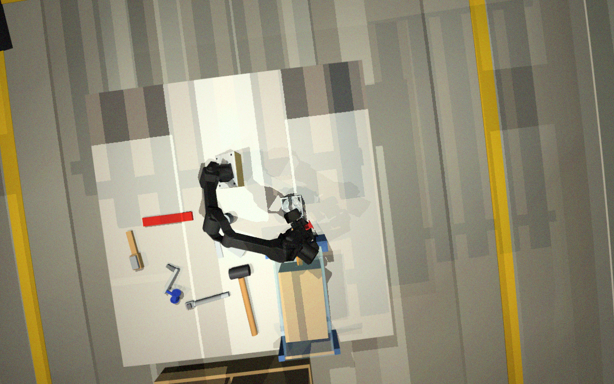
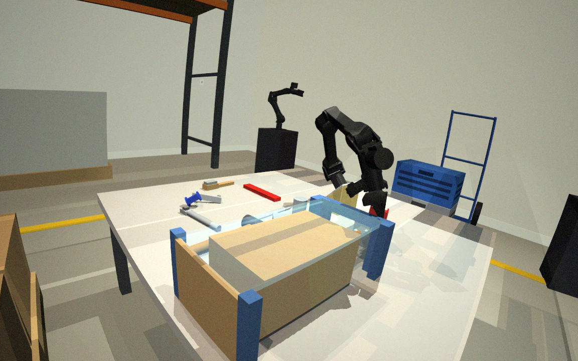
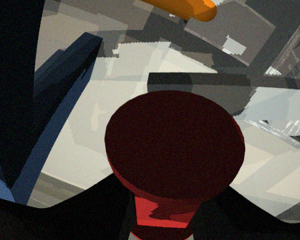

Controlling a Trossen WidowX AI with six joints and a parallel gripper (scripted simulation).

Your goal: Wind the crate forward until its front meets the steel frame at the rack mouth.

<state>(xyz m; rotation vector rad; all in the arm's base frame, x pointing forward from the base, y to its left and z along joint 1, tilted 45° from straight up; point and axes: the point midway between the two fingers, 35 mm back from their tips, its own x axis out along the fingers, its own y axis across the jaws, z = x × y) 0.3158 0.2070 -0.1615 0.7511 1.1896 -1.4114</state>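
Note:
My gripper [image 1: 305, 224] [image 2: 378, 207] [image 3: 166, 168] is shut on the red knob [image 3: 174, 147] [image 1: 307, 225] of a winch handle. It hangs low between the grey winch [image 1: 293, 202] and the mouth of the clear-panelled cubby [image 1: 326, 286] [image 2: 340, 210]. The tan crate [image 1: 304, 305] [image 2: 282, 251] sits flat inside the cubby; my arm leaves its front end in view from above. An orange strap [image 1: 298, 261] runs out past the knob. I cannot tell whether the handle's key sits in the winch hole.
On the left of the bench lie a hammer [image 1: 247, 301], a grey ratchet [image 1: 207, 301], a blue-knobbed crank [image 1: 170, 284] [image 2: 192, 194], a wooden brush [image 1: 134, 250] and a red bar [image 1: 167, 219] [image 2: 262, 192]. Blue corner posts [image 2: 250, 323] stand at the cubby's ends.

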